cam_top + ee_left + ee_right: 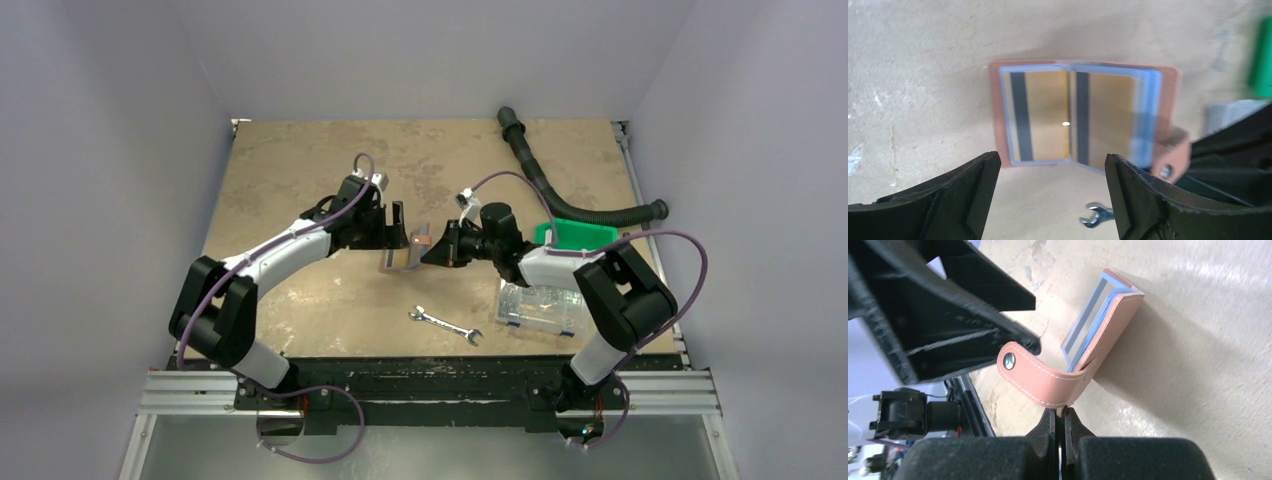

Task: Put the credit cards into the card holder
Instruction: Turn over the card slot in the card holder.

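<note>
Holder (1083, 112) spread open near mid-table, inner side facing the left wrist camera; it is held tipped up off the table. Two cards (1040, 115) sit in its blue-rimmed clear sleeves, one on either side of the fold, with tan faces and a dark stripe each. The one right of the fold is blurred and washed out. Left gripper (1052, 166) on the holder's left, close by and apart from it, fingers (963, 195) spread wide with nothing between them; only their tips are in frame. A strap (1048, 385) with a metal snap curls off the holder's right side. Right gripper (1062, 422) at the strap's bend, fingers closed tip to tip and pinching the strap's edge as far as can be seen; the contact is mostly hidden under the strap. From above, the holder is only a sliver between the two grippers, detail lost. Wrench (445, 326) lies toward the arm bases from the holder, a little to its right and apart; the left wrist view shows one end only. Clear box (540, 306) right of the holder, partly under the right arm. Green bin (575, 235) right of the holder, partly hidden by that arm. Black hose (560, 195) beyond the holder, to its right.
</note>
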`<state>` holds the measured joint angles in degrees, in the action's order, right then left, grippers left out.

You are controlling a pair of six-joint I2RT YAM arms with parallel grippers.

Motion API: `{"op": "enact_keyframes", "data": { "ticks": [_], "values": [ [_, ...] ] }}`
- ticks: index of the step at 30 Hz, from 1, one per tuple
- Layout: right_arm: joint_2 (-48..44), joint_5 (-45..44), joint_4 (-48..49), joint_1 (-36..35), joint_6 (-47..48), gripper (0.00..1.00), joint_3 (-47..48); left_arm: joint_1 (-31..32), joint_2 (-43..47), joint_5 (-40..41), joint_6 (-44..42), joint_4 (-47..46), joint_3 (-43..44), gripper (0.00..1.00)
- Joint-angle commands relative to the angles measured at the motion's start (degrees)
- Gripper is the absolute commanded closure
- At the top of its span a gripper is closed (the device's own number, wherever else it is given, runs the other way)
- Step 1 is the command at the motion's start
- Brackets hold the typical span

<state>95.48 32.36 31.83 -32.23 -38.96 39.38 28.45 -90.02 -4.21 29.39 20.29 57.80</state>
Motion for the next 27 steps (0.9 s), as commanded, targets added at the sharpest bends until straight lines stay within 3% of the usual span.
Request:
{"op": "enact_keyframes", "data": {
  "ticks": [1, 8, 19, 27],
  "values": [
    [-4.8, -5.87, -14.55, -1.34, 9.18, 1.0, 7.79, -0.26, 3.97, -5.81, 1.0, -3.2, 0.42, 0.17],
    [-4.85, -9.48, -26.1, -1.92, 13.12, 1.0, 12.48, -0.85, 3.6, -11.12, 4.49, -8.16, -3.11, 0.16],
    [-3.53, -20.45, -39.62, -6.81, 16.75, 1.0, 20.72, -2.62, 8.48, -7.35, 4.75, -6.18, -4.0, 0.11],
    [-1.86, -23.74, -42.51, -8.9, 17.34, 1.0, 24.3, -7.21, 10.56, -8.91, 3.81, -5.51, -7.14, 0.12]
  ]
}}
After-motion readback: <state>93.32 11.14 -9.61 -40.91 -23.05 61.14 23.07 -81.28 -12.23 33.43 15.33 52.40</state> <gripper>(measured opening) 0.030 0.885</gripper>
